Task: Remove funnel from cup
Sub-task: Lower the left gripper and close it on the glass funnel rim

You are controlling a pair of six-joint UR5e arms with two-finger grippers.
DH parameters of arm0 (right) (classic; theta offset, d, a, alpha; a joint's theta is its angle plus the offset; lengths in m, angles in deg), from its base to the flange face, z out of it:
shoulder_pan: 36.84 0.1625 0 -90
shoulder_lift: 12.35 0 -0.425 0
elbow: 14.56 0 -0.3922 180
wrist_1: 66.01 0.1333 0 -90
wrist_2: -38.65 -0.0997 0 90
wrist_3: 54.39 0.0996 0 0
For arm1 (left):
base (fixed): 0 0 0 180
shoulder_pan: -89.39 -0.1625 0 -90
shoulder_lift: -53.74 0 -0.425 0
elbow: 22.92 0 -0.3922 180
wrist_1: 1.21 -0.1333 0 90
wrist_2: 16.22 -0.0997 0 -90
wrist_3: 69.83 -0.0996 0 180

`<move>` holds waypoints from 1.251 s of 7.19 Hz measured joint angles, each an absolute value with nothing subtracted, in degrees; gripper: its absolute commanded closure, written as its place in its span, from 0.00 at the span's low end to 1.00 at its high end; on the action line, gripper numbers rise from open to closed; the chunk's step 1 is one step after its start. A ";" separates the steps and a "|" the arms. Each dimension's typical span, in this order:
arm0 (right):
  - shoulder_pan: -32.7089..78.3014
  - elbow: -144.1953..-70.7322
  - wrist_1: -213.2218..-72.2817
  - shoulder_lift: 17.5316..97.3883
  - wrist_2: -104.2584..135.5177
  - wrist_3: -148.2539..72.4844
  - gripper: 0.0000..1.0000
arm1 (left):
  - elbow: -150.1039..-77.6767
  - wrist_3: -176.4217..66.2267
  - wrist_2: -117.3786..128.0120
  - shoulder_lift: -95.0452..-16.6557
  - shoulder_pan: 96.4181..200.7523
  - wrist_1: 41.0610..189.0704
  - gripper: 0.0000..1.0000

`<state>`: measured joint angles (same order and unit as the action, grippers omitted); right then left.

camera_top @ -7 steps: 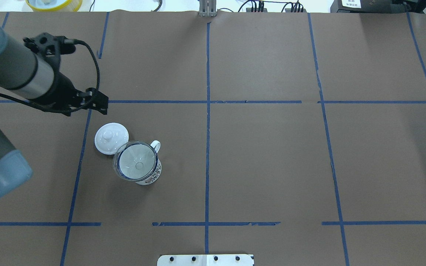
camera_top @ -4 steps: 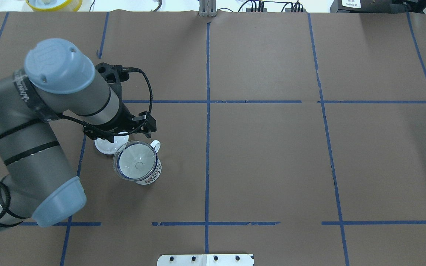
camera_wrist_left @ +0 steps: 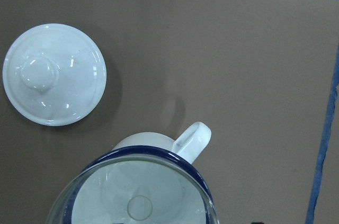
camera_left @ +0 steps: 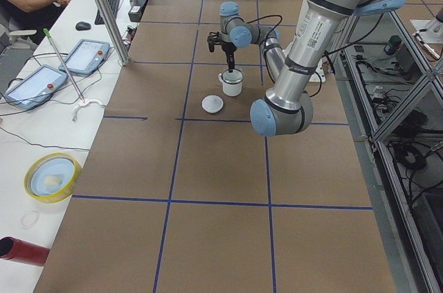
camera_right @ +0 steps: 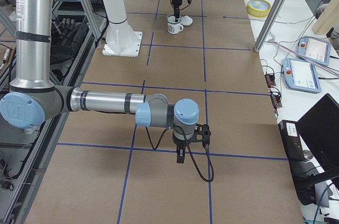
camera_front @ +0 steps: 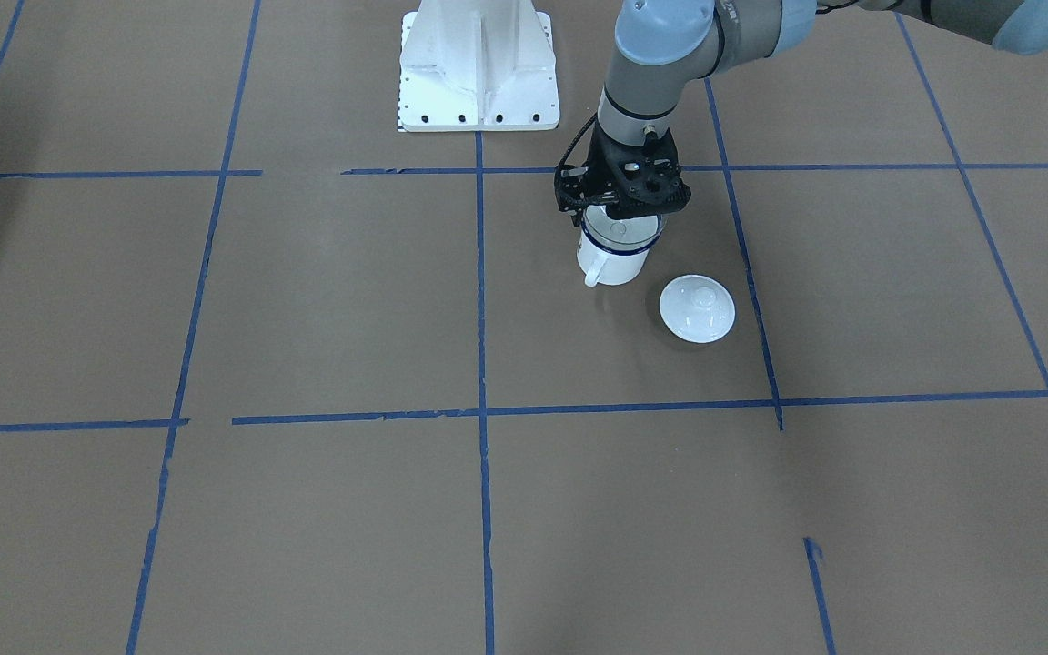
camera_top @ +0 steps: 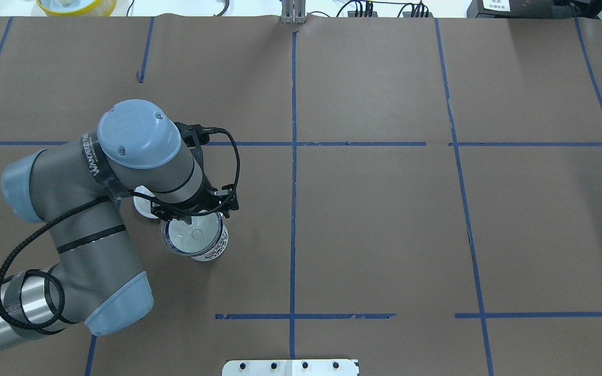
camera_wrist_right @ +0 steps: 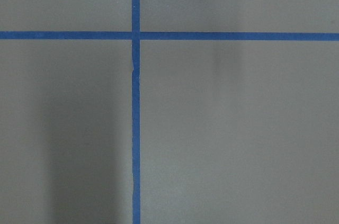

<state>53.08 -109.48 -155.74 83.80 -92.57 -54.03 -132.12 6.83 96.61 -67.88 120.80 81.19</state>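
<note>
Front-facing view: the left gripper (camera_front: 622, 196) hangs straight over the cup (camera_front: 613, 262), and the clear funnel (camera_front: 624, 233) is seated in the cup's mouth. The jaws are lost against the black mount, so I cannot tell how wide they stand. The knobbed lid (camera_front: 697, 309) lies on the counter (camera_front: 306, 300) at the cup's 4 o'clock, apart from it.

Overhead: the wrist covers the funnel's 12 o'clock edge. A pinch that catches funnel rim and cup wall together would likely lift or tip both.

Left side view: nothing braces the cup, so a snugly seated funnel could drag it up.

Right side view: the right gripper (camera_right: 180, 156) hovers over bare counter, well apart from the cup and too far to steady it. Its jaws I cannot tell.

Left wrist view: the funnel's rim stands well above the cup's blue rim, leaving plenty of lip to grab. The handle (camera_wrist_left: 192, 136) is at 1 o'clock and the lid at 10 o'clock. Slick plastic may slip out and strike the lid.

Right wrist view: only blue tape (camera_wrist_right: 135, 128) on the counter.
</note>
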 measured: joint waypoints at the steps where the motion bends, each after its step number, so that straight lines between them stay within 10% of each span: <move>1: 53.08 -109.48 -155.74 83.81 -92.57 -54.03 0.00 | -131.65 6.97 96.57 -67.92 120.66 81.83 0.63; 6: 53.08 -109.47 -155.74 83.81 -92.57 -54.04 0.00 | -129.74 7.83 96.71 -68.81 120.59 83.79 1.00; 9: 53.08 -109.48 -155.74 83.80 -92.57 -54.04 0.00 | -130.54 8.52 96.94 -68.86 120.64 84.18 1.00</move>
<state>53.08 -109.48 -155.74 83.80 -92.57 -54.04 -130.54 8.52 96.94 -68.86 120.64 84.18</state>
